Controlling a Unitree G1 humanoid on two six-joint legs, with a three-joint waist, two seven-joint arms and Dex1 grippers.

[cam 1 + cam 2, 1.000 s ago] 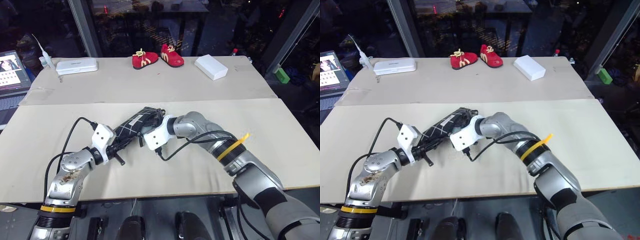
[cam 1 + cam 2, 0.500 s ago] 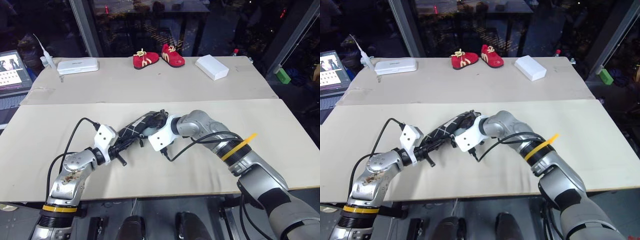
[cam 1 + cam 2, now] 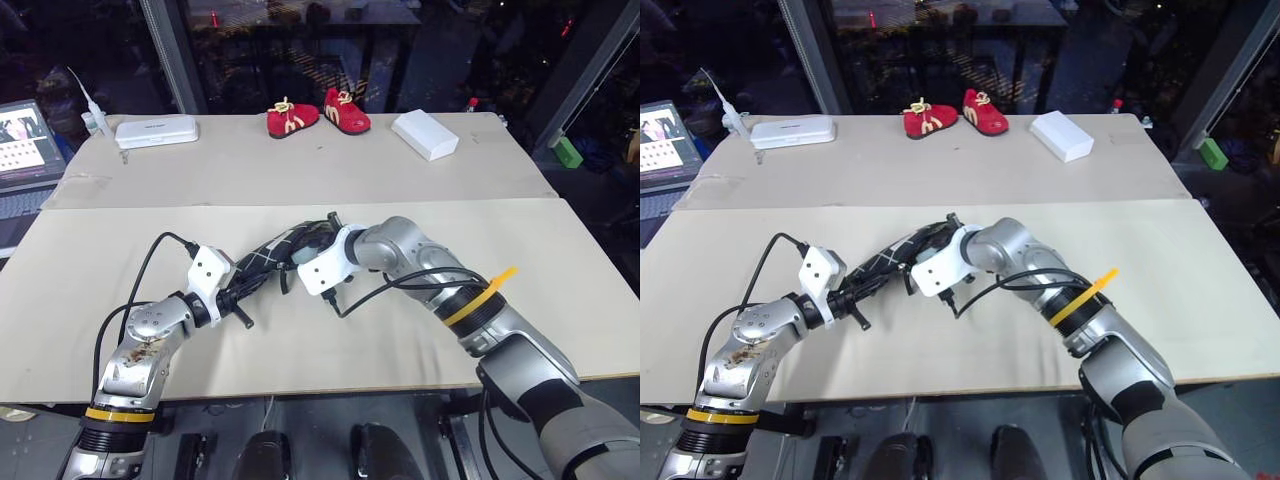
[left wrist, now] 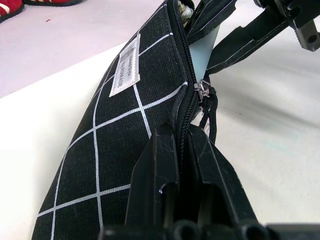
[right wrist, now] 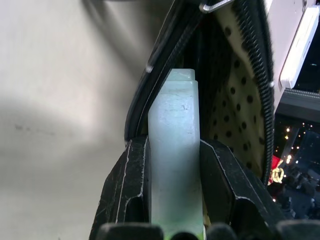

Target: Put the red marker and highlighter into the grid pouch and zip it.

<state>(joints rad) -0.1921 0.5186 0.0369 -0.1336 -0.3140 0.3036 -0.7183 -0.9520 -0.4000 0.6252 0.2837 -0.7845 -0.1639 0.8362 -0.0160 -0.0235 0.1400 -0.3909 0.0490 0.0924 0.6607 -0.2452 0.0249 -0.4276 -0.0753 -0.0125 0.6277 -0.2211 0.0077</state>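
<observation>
The grid pouch (image 3: 262, 258), black with thin white lines, lies slantwise on the near table, its mouth unzipped. My left gripper (image 4: 181, 135) is shut on the pouch's zipper edge at its near end. The zipper pull (image 4: 202, 89) sits just beyond those fingers. My right gripper (image 5: 172, 142) is shut on the pale blue-green highlighter (image 5: 172, 125). The highlighter's tip is at the open mouth, against the dotted lining (image 5: 235, 100). From the head views my right gripper (image 3: 303, 252) meets the pouch at its far end. The red marker is out of view.
On the far table stand a pair of small red shoes (image 3: 318, 113), a white box (image 3: 424, 133) and a white case (image 3: 155, 131). A laptop (image 3: 25, 140) sits at the far left. Bare tabletop (image 3: 500, 240) spreads around the pouch.
My right gripper has tipped further downward and shifted slightly right, keeping the highlighter at the pouch's mouth. The left gripper has held still on the pouch.
</observation>
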